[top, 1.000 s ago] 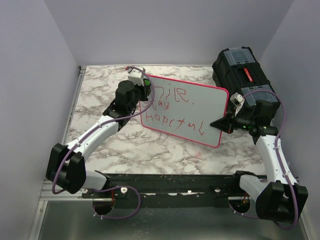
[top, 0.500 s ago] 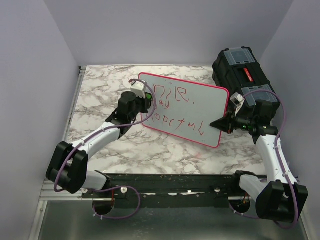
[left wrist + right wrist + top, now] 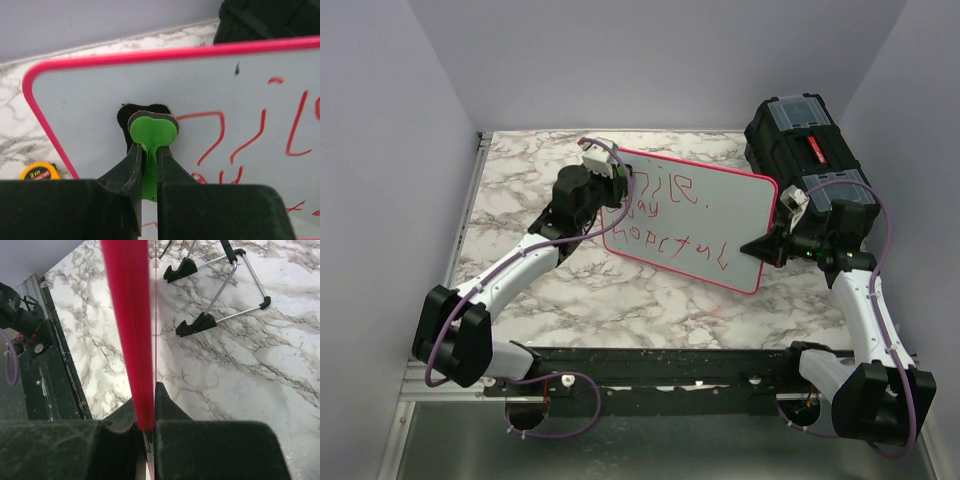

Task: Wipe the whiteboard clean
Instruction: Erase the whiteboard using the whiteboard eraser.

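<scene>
Pink-rimmed whiteboard [image 3: 710,215]: propped at a tilt over the marble table [image 3: 520,180], just in front of the black toolbox [image 3: 800,135]. Red lettering [image 3: 670,225] crosses its face.
Right gripper [image 3: 772,243]: clamped tight on the board's right edge, in the same place as before.
Left gripper [image 3: 615,178]: closed on a green eraser [image 3: 152,132], its dark pad pressed against the board near the upper left corner.
Change: half a second ago the left gripper sat lower on the board's left edge. It is now back near the top, as a second ago. The lettering looks the same.
</scene>
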Controlling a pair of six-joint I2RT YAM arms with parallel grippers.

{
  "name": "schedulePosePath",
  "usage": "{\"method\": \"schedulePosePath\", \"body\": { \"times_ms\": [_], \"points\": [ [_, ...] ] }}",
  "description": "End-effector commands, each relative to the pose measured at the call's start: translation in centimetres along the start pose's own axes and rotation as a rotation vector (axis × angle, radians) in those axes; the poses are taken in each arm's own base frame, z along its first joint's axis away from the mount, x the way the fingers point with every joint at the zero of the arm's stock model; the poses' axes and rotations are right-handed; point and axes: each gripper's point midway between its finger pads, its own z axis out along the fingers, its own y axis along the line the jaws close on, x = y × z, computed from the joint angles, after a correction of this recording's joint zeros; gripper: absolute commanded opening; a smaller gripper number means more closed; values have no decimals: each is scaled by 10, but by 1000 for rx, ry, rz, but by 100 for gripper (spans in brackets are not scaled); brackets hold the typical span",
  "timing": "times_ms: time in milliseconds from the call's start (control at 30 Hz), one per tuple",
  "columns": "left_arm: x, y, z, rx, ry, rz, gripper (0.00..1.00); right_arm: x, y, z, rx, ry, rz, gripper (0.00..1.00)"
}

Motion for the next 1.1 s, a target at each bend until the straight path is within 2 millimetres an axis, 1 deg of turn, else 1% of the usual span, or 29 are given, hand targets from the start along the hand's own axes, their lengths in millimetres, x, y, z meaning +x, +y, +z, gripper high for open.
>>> {"method": "schedulePosePath", "body": {
  "times_ms": [0, 100, 200, 400, 467, 533, 600, 667, 800, 833, 967, 1067],
  "points": [
    [-25, -15, 5, 57, -42, 14, 0, -11, -2, 0, -3, -22, -107, 1],
    [-22, -15, 6, 60, -33, 11, 0, -11, -1, 0, -3, -22, -109, 1],
    [-10, -13, 6, 54, -11, 5, 0, -11, 0, 0, -4, -24, -111, 1],
    [35, -2, 3, 18, 54, -23, 0, -11, 0, 0, -7, -24, -110, 1],
    [46, 0, 1, 8, 68, -30, 0, -11, 0, 0, -7, -23, -107, 1],
    [52, 2, 0, 1, 75, -33, 0, -11, 0, 0, -9, -24, -107, 1],
    [50, 3, -1, -5, 66, -27, 0, -11, 0, 0, -9, -23, -107, 1],
    [41, 3, -1, -11, 50, -11, 0, -11, 0, 0, -10, -23, -104, 1],
    [15, 3, 3, -19, 16, 25, 0, -11, -1, 0, -6, -22, -105, 1],
    [7, 7, 5, -46, 6, 31, 0, -11, -1, 0, -7, -22, -105, 1],
    [-20, 8, 9, -62, -33, 56, 0, -11, -1, 0, -6, -22, -105, 1],
    [-32, 9, 13, -77, -44, 65, 0, -10, -1, 0, -5, -21, -103, 1]
  ]
}}
